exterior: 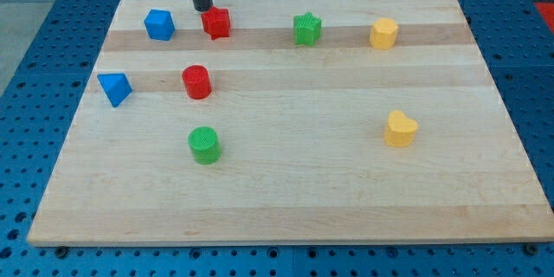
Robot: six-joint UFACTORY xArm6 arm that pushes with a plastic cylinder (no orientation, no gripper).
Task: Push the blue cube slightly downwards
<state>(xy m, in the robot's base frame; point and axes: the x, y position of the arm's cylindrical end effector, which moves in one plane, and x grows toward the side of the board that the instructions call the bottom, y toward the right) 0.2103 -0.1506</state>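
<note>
- End effector first: a straight dark rod with no jaws to part or clamp, so it holds nothing; my tip sits at the view's top, touching or just beside the upper left edge of the red block.
- Bench: a pale wooden board, the largest thing in view, lying on a blue perforated surface.
- Yellow heart-shaped block: at about four o'clock from the board's middle, well apart from the others.
- Green cylinder: at about eight o'clock from the middle.
- Blue triangular block: near the view's left edge, at nine o'clock.
- Red cylinder: just at twelve o'clock of the green cylinder, near it.
- Blue cube: at the top left, at nine o'clock of my tip, near it but apart.
- Red block: shape unclear, at three o'clock of the blue cube.
- Green star-like block: along the top row, at about twelve o'clock.
- Yellow block: at three o'clock of the green star.
</note>
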